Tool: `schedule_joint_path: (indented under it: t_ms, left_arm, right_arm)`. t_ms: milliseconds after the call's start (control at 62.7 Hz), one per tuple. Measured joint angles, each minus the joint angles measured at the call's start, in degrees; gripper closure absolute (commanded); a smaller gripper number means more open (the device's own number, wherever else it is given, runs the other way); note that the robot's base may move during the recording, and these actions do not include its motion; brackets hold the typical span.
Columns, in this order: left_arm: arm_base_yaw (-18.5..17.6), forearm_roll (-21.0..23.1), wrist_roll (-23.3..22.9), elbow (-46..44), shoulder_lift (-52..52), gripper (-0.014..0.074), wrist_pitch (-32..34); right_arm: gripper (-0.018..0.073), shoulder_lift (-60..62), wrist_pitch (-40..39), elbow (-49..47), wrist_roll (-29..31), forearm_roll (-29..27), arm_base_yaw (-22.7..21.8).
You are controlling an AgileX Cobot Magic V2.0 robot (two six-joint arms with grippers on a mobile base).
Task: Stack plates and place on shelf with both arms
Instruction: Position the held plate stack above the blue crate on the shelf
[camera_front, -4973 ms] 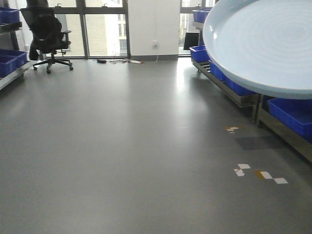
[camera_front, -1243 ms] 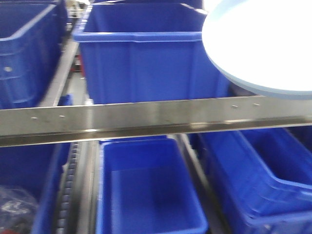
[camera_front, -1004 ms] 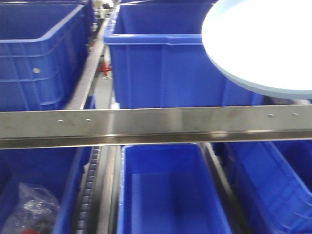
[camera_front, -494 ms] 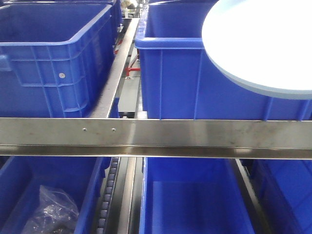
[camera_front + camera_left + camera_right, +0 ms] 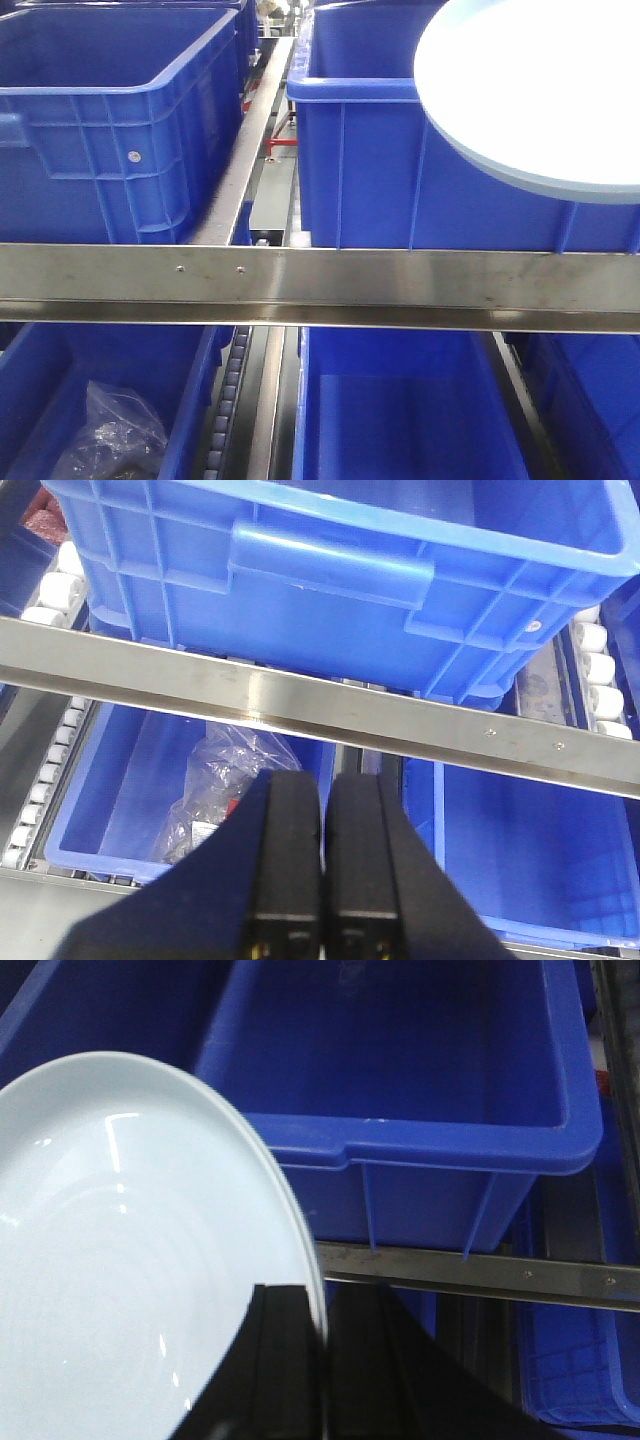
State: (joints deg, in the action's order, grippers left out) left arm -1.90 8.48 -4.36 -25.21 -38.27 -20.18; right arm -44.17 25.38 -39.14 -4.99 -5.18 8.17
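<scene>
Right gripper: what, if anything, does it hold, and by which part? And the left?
The right gripper pinches a plate by its rim. The left gripper is shut, holding nothing.

Plate (image 5: 540,90) cut by frame edge; plastic bag (image 5: 225,790) contents unclear.

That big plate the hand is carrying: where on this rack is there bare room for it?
The plate would fit best in the empty upper bin behind the steel rail. The lower left bin holds a plastic bag. Gaps between bins are narrow roller strips.

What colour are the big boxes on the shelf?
Bright blue bins, clearest in the front-facing view.
</scene>
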Motion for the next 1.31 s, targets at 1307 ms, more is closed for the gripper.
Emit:
schedule_joint_path:
  t_ms: [1307]
  left_arm:
    - [0.00, 0.00, 0.00, 0.00, 0.00, 0.0506, 0.00]
  right_arm:
    - [0.0503, 0.00, 0.00, 0.00, 0.00, 0.00, 0.00]
